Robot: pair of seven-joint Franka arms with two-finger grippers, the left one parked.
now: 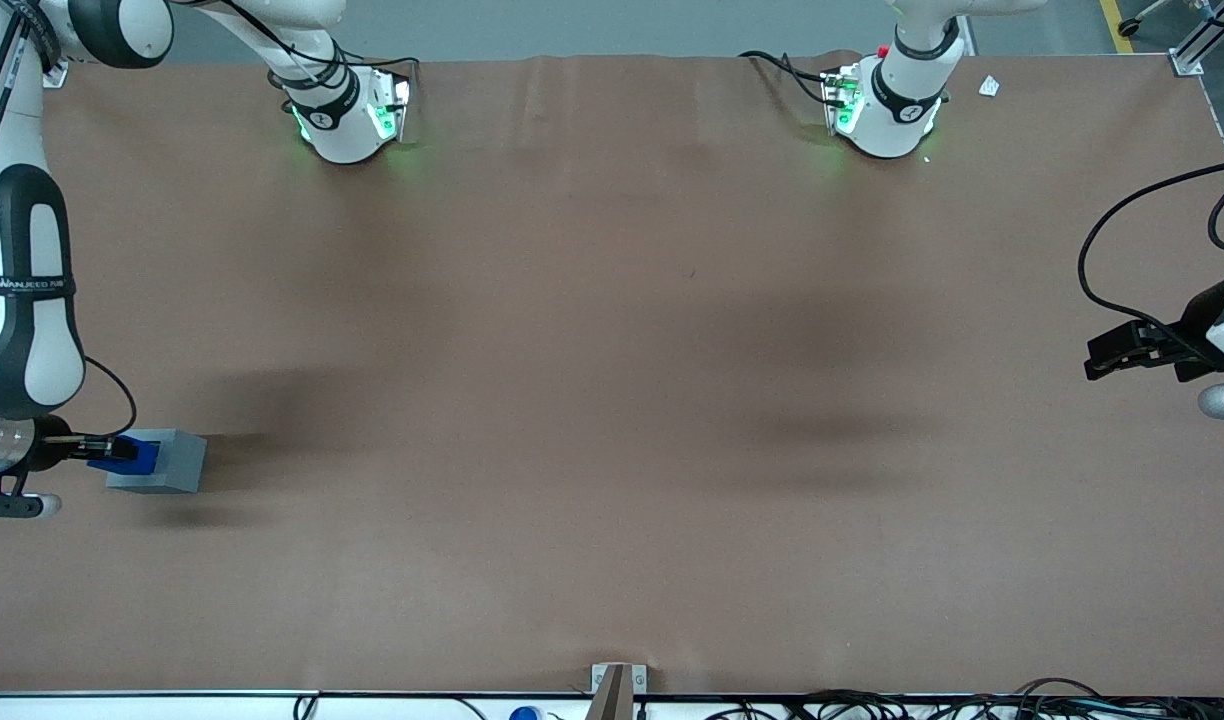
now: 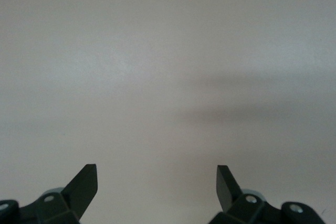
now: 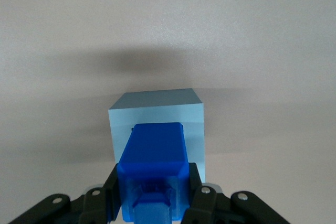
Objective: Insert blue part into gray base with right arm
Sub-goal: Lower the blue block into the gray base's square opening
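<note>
The gray base [image 1: 162, 461] stands on the brown table at the working arm's end. My right gripper [image 1: 112, 451] is shut on the blue part [image 1: 132, 456] and holds it over the base's top face. In the right wrist view the black fingers [image 3: 111, 190] clamp the blue part [image 3: 155, 163] on both sides, and its lower end sits at the recess of the gray base [image 3: 157, 111]. The recess itself is hidden by the part. I cannot tell how deep the part sits.
The brown table [image 1: 612, 400] stretches toward the parked arm's end. Two white arm bases [image 1: 347, 110] [image 1: 887, 105] stand at the table's edge farthest from the front camera. A small bracket [image 1: 617, 685] sits at the near edge.
</note>
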